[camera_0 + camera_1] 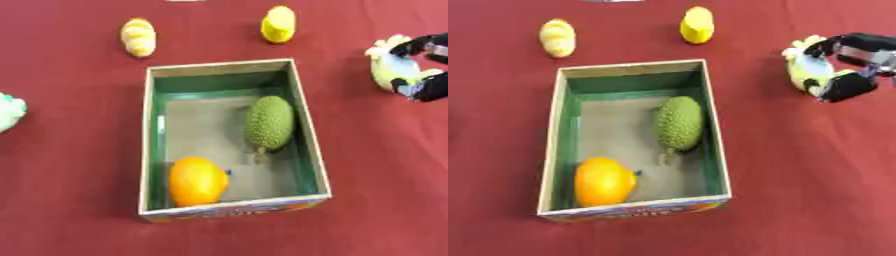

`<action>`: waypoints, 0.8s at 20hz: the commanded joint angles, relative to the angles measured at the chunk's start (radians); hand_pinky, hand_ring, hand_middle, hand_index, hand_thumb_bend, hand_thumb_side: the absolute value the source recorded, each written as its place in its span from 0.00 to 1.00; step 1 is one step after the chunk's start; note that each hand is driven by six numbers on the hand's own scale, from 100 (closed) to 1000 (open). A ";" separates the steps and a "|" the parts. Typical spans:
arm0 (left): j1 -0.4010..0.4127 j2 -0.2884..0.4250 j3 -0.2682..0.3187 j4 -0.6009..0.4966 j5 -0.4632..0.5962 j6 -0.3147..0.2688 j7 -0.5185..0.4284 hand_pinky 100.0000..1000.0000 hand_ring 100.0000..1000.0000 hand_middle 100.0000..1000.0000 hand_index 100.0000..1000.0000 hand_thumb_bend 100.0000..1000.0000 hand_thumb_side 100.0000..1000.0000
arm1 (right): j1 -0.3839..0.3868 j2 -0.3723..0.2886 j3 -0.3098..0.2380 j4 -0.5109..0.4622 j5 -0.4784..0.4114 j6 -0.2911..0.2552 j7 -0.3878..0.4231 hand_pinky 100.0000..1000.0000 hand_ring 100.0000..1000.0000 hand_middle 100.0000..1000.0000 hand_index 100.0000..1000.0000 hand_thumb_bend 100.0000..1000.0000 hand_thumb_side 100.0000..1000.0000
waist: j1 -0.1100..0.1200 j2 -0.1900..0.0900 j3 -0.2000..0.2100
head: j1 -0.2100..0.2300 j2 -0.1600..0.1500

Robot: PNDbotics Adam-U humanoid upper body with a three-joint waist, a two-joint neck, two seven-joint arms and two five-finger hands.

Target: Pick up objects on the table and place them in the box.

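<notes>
An open box (306, 120) with green inner walls stands mid-table. Inside lie a bumpy green fruit (269, 122) and an orange fruit (198, 181). Beyond the box a pale yellow ridged item (139, 37) and a bright yellow item (278, 24) lie on the cloth. At the right, my right hand (846, 85) has its black fingers curled round a pale green and yellow leafy object (807, 67), right of the box. A pale green object (9, 111) shows at the left edge. My left hand is out of sight.
A dark red cloth (79, 165) covers the whole table. Bare cloth lies left, right and in front of the box.
</notes>
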 commanded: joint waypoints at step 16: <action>-0.011 0.021 0.000 -0.016 0.009 -0.001 -0.007 0.75 0.63 0.64 0.83 0.00 0.60 | -0.069 0.034 0.024 0.081 0.090 0.035 -0.123 0.79 0.77 0.63 0.77 0.01 0.31 | -0.004 0.002 0.009 | -0.013 -0.020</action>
